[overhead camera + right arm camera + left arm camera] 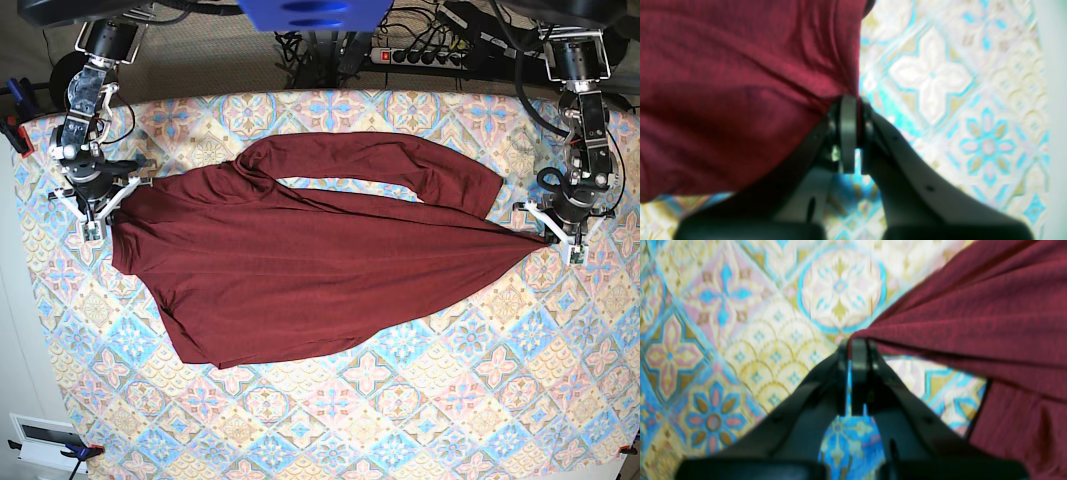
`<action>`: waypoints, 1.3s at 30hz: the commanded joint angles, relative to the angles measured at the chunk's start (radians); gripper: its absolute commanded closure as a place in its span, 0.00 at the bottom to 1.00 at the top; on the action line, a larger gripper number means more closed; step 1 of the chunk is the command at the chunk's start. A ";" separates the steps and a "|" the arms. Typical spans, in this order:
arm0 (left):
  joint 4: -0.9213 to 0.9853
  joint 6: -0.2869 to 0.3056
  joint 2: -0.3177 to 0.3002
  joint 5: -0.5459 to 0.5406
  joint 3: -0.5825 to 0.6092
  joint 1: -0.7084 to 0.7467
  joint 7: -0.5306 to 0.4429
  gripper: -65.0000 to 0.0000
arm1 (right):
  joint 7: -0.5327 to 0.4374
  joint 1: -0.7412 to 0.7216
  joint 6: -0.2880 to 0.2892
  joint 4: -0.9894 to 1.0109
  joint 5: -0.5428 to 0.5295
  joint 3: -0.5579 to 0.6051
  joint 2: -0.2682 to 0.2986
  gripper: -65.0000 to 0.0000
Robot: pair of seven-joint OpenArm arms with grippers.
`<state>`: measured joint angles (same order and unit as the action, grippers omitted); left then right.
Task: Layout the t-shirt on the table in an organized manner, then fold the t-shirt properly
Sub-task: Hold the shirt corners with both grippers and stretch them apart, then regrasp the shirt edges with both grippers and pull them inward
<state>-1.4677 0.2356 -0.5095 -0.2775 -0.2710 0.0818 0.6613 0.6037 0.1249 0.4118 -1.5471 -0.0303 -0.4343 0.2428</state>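
— How far along are they, would you say?

— Early yet. The t-shirt [300, 270] is only strung out across the worktop [420, 420] between the two arms; no fold is made, and one long strip of cloth lies behind the body.

— And the grip?

— The left gripper [850, 341] has its jaws pinched on a gathered point of cloth, the right gripper [853, 100] likewise on an edge. It's soft ribbed maroon knit, pulled into ridges fanning from each set of jaws.
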 commanded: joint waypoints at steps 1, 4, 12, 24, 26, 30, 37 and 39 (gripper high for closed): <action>-0.017 -0.006 -0.021 0.001 -0.007 -0.007 -0.016 0.99 | -0.017 -0.008 -0.009 -0.016 -0.006 -0.036 0.017 1.00; -0.017 -0.006 -0.018 0.001 -0.007 0.006 -0.013 0.94 | -0.014 -0.012 -0.009 -0.016 0.028 -0.136 0.017 1.00; -0.020 -0.006 -0.018 -0.007 -0.007 0.031 -0.013 0.80 | -0.014 -0.012 -0.009 -0.017 0.172 -0.232 0.016 1.00; -0.012 -0.006 0.154 0.004 -0.001 -0.182 -0.011 0.80 | 0.058 -0.012 -0.011 -0.028 0.235 -0.231 0.016 0.86; 0.026 -0.006 0.213 0.004 0.000 -0.238 0.007 0.80 | 0.058 -0.011 -0.011 -0.029 0.241 -0.232 0.016 0.82; 0.232 -0.006 0.292 0.004 0.000 -0.389 0.042 0.80 | 0.057 -0.006 -0.011 -0.079 0.240 -0.232 0.013 0.82; 0.514 -0.006 0.378 0.022 0.017 -0.558 -0.070 0.80 | 0.055 -0.006 -0.011 -0.206 0.240 -0.223 -0.055 0.82; 0.569 -0.006 0.395 0.079 0.101 -0.583 -0.122 0.80 | 0.055 -0.006 -0.011 -0.221 0.240 -0.200 -0.055 0.82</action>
<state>-0.8806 0.2176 -0.1196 -0.1814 -0.1673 -0.4717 0.5552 0.6788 0.1268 0.4065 -1.7477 0.2127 -0.6331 0.1738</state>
